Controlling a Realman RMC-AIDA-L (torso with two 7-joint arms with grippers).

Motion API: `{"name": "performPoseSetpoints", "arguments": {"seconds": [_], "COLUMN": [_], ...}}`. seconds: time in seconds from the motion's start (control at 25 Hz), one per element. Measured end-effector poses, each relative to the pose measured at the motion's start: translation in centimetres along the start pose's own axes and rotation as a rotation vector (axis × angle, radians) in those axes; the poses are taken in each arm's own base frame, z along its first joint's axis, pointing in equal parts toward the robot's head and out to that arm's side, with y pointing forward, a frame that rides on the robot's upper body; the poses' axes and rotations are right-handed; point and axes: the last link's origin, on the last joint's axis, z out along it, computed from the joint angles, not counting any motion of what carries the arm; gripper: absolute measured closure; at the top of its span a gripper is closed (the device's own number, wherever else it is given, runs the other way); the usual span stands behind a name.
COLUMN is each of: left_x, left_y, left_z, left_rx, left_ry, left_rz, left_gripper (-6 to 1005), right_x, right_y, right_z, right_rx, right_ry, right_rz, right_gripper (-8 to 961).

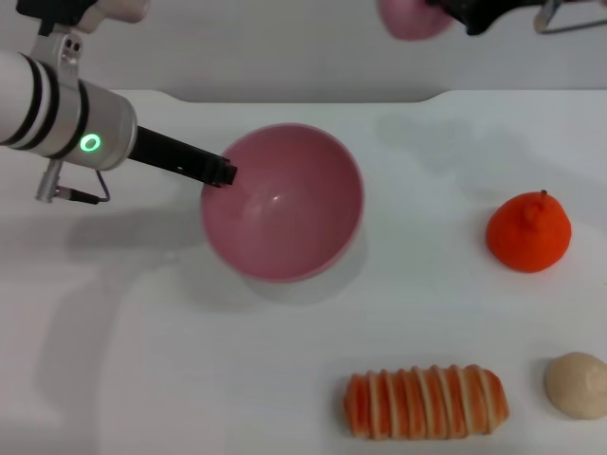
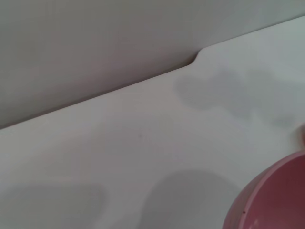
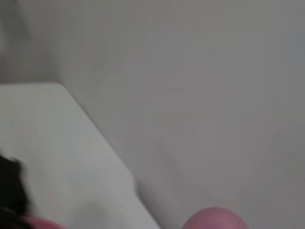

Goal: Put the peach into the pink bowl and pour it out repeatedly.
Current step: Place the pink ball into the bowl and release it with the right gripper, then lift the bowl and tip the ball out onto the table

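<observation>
The pink bowl (image 1: pixel 285 201) is at the middle of the white table and is empty inside. My left gripper (image 1: pixel 226 174) reaches in from the left and is shut on the bowl's left rim. A part of the bowl shows in the left wrist view (image 2: pixel 274 200). The peach (image 1: pixel 413 19) is high at the back, right of the bowl and well above the table. My right gripper (image 1: pixel 448 11) is shut on it at the top edge of the head view. The peach's round top also shows in the right wrist view (image 3: pixel 217 219).
A bright orange fruit (image 1: pixel 528 232) sits on the right. A striped orange-and-white bread (image 1: pixel 425 402) lies at the front. A beige round lump (image 1: pixel 577 384) is at the front right. The table's back edge (image 1: pixel 313 95) runs behind the bowl.
</observation>
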Motion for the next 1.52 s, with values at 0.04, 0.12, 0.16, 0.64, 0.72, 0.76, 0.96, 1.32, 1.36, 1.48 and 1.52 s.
{"name": "performPoseSetpoints", "arguments": {"seconds": [0.04, 0.12, 0.16, 0.64, 0.72, 0.76, 0.96, 1.32, 1.36, 1.48, 1.52], "left_x": [0.1, 0.1, 0.1, 0.8, 0.9, 0.9, 1.1, 1.4, 1.8, 2.9, 3.4], "left_y": [0.2, 0.4, 0.4, 1.0, 1.0, 1.1, 1.1, 0.9, 1.1, 1.9, 2.6], "left_z": [0.1, 0.3, 0.3, 1.1, 1.1, 1.1, 1.1, 1.4, 1.6, 2.1, 2.4], "left_rx": [-0.007, -0.015, -0.015, -0.031, -0.032, -0.033, -0.033, -0.009, -0.001, -0.004, -0.017], "left_ry": [0.000, -0.005, -0.005, -0.011, -0.010, -0.009, -0.005, 0.034, 0.056, 0.152, 0.206], "left_rz": [0.001, 0.009, 0.009, 0.019, 0.021, 0.023, 0.026, 0.038, 0.054, 0.098, 0.122], "left_gripper": [953, 953, 953, 953, 953, 953, 953, 953, 953, 953, 953], "right_x": [-0.6, -1.9, -2.3, -2.3, -2.1, -2.1, -1.6, 1.6, 2.8, 6.7, 8.5], "right_y": [0.7, 2.1, 2.8, 7.8, 7.8, 7.8, 7.4, 2.5, 1.5, -1.1, -2.0], "right_z": [0.0, 0.1, 0.4, 3.3, 3.4, 3.4, 3.3, -0.9, -1.8, -4.5, -5.5], "right_rx": [-0.026, -0.086, -0.117, -0.294, -0.296, -0.296, -0.282, -0.210, -0.185, -0.048, 0.033], "right_ry": [-0.013, -0.038, -0.042, 0.021, 0.025, 0.027, 0.023, -0.331, -0.411, -0.600, -0.641], "right_rz": [-0.019, -0.055, -0.075, -0.192, -0.187, -0.184, -0.170, 0.089, 0.154, 0.335, 0.386], "right_gripper": [916, 916, 916, 913, 879, 846, 687, 509, 509, 508, 508]}}
